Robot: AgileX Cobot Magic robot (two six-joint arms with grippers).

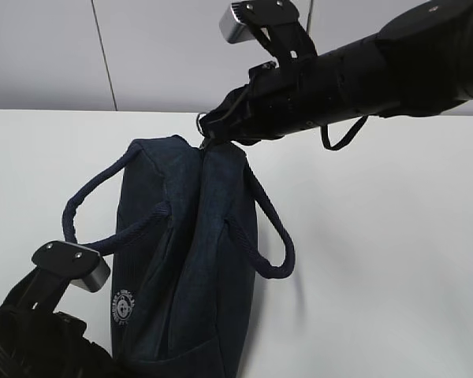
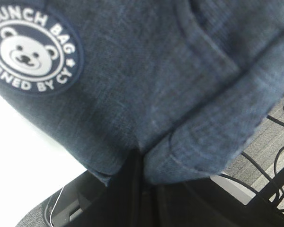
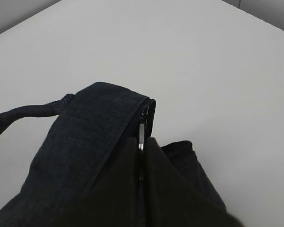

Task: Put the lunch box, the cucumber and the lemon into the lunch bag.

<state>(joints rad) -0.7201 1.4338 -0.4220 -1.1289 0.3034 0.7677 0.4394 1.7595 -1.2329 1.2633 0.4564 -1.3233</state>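
Observation:
The dark navy lunch bag stands on the white table, its two loop handles hanging to either side. My right gripper is at the bag's far top end, shut on the metal ring pull of the top zipper. My left gripper is at the bag's near lower end, shut on a fold of the bag's fabric; the round white bear logo shows beside it. The lunch box, cucumber and lemon are out of view.
The white table stretches right and behind the bag, with a grey wall at the back. In the left wrist view the table's edge, floor and cables show below the bag.

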